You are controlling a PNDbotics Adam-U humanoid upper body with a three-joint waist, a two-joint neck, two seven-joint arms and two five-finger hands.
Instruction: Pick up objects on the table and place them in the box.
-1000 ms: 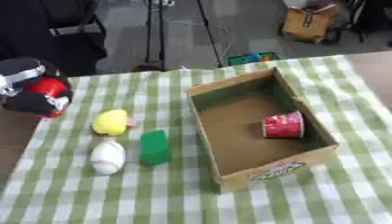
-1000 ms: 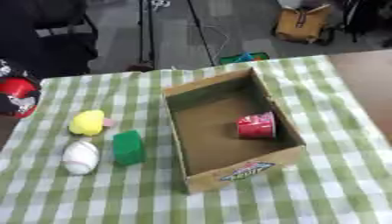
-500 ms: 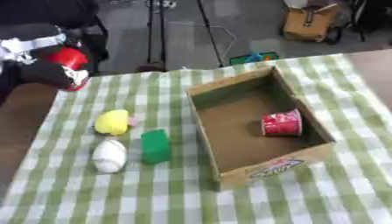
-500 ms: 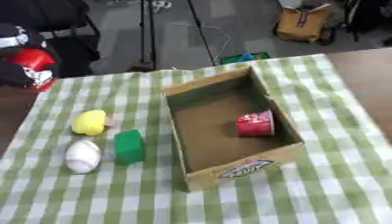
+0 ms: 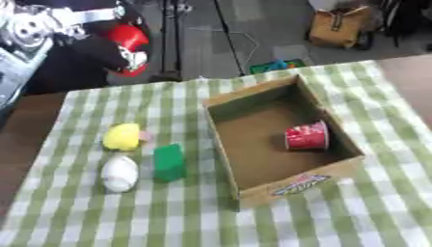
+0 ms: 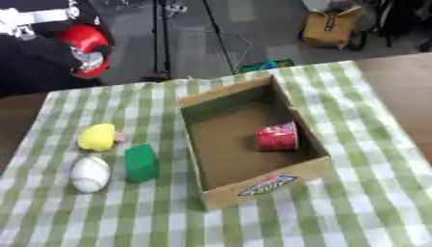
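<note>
Holding a red object (image 5: 128, 39) at upper left beyond the table's far edge: left hand (image 5: 101, 41), fingers curled round it, partly cut off. Box (image 5: 253, 190) at centre, open; red cup (image 5: 305, 136) lying inside by its right wall. Yellow item (image 5: 122, 136), white ball (image 5: 119, 173), green block (image 5: 168, 161) left of box, on checked cloth (image 5: 168, 212); bare cloth in front.

Matt cardboard box (image 5: 221, 101) on woven checked cloth (image 5: 363, 207); glossy red cup (image 5: 305, 136).
</note>
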